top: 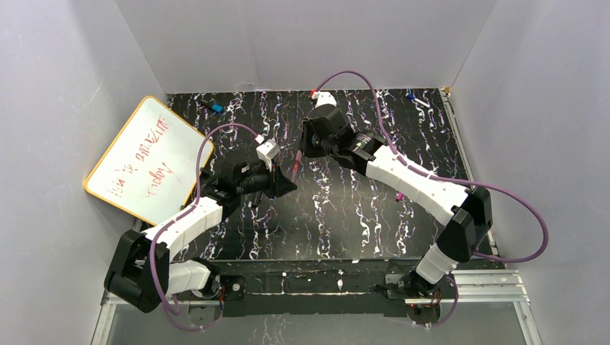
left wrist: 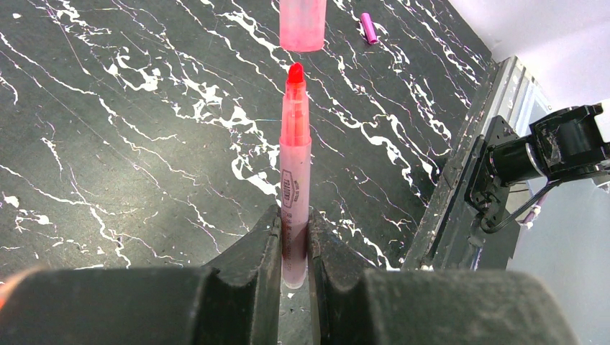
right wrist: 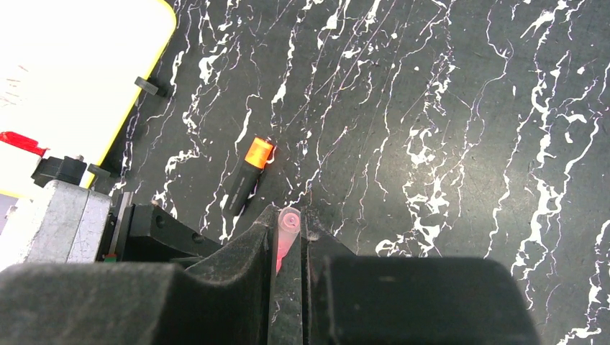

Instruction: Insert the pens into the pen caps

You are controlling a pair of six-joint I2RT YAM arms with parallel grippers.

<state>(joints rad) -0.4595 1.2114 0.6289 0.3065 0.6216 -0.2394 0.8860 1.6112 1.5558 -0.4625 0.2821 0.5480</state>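
Note:
My left gripper (left wrist: 293,215) is shut on the lower barrel of a pink-red pen (left wrist: 294,154), whose bare red tip points away from me. Just beyond the tip, with a small gap, hangs the open end of a pink cap (left wrist: 302,25). My right gripper (right wrist: 289,215) is shut on that pink cap (right wrist: 288,221). In the top view the two grippers (top: 284,183) (top: 308,152) meet above the mat's middle, with the pen and cap (top: 297,167) between them. A black pen with an orange end (right wrist: 248,176) lies on the mat. A magenta cap (left wrist: 368,27) lies apart.
A yellow-framed whiteboard (top: 147,158) leans at the left. The magenta cap (top: 398,195) lies to the right of centre. A blue item (top: 217,108) lies at the back left and a blue-and-white one (top: 417,99) at the back right. Grey walls close in on three sides.

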